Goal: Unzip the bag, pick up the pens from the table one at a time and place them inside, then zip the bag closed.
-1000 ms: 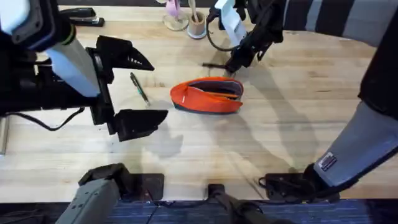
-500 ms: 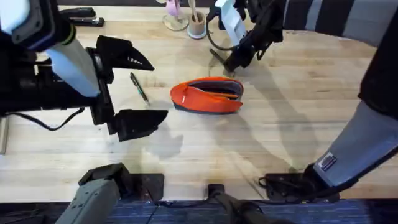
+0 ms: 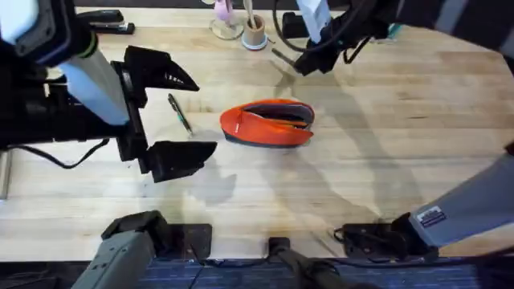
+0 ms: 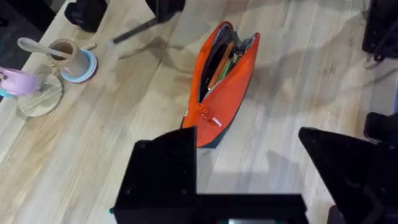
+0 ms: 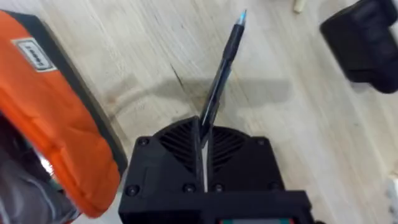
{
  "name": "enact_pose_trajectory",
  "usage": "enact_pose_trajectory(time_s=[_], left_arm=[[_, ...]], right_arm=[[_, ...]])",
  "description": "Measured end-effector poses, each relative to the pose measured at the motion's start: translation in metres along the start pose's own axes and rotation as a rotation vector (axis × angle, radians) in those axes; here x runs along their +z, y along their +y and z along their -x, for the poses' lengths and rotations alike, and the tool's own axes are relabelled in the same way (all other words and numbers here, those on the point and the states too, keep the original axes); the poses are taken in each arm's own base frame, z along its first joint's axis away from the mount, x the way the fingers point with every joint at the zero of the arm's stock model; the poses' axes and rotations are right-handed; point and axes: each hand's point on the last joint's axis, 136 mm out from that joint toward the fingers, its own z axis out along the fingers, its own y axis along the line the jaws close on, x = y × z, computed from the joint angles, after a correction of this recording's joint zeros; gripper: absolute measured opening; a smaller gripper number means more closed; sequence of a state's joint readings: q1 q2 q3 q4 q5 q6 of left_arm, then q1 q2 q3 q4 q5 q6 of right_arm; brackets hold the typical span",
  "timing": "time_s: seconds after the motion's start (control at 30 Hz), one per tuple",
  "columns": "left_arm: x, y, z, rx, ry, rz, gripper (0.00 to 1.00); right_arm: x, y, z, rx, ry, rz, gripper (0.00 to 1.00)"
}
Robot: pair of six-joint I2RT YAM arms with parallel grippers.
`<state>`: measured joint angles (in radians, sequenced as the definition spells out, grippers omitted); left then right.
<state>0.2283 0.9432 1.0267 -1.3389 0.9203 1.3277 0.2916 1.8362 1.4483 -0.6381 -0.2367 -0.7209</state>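
Note:
The orange-red bag (image 3: 267,123) lies mid-table with its zipper open; in the left wrist view the bag (image 4: 227,87) shows several items inside. My right gripper (image 3: 303,66) hovers beyond the bag's far side, shut on a dark pen (image 3: 281,58) that sticks out toward the left. In the right wrist view the pen (image 5: 221,81) is pinched between the fingers of that gripper (image 5: 202,134), above the wood and beside the bag (image 5: 62,124). Another pen (image 3: 180,112) lies on the table (image 3: 385,160) left of the bag. My left gripper (image 3: 205,116) stands open around it, raised.
A black stapler (image 3: 108,22) sits at the far left edge. A cup with wooden sticks (image 3: 254,34) and a pink object on a clear stand (image 3: 225,20) are at the far edge. A black object (image 5: 367,43) lies near the right gripper. Cables (image 3: 369,237) rest at the near edge.
The right gripper has lifted the pen off the table and moved it farther back and slightly right. The left arm, the bag and the other pen have not moved.

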Motion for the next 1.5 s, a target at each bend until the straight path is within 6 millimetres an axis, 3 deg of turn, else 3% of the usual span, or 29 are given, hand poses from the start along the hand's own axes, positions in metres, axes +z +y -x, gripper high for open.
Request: enact_pose_trajectory(time_s=[0.17,0.43,0.47,0.93,1.1,1.17,1.37,1.5], left_arm=[[0.0,0.0,0.0,0.0,0.0,0.0,0.993],[0.0,0.0,0.0,0.0,0.0,0.0,0.993],[0.0,0.0,0.0,0.0,0.0,0.0,0.993],[0.0,0.0,0.0,0.0,0.0,0.0,0.993],[0.0,0.0,0.0,0.0,0.0,0.0,0.993],[0.0,0.0,0.0,0.0,0.0,0.0,0.993],[0.0,0.0,0.0,0.0,0.0,0.0,0.993],[0.0,0.0,0.0,0.0,0.0,0.0,0.994]], right_arm=[[-0.024,0.007,0.006,-0.046,-0.014,-0.01,0.031],[-0.059,0.038,0.017,-0.183,-0.024,0.011,0.031],[-0.075,0.051,0.013,-0.204,-0.012,0.028,0.031],[-0.145,0.092,-0.012,-0.346,0.012,0.057,0.031],[-0.151,0.108,-0.025,-0.403,0.052,0.112,0.031],[-0.152,0.126,-0.034,-0.443,0.088,0.179,0.031],[-0.149,0.134,-0.033,-0.48,0.095,0.206,0.031],[-0.134,0.138,-0.042,-0.459,0.157,0.28,0.031]])
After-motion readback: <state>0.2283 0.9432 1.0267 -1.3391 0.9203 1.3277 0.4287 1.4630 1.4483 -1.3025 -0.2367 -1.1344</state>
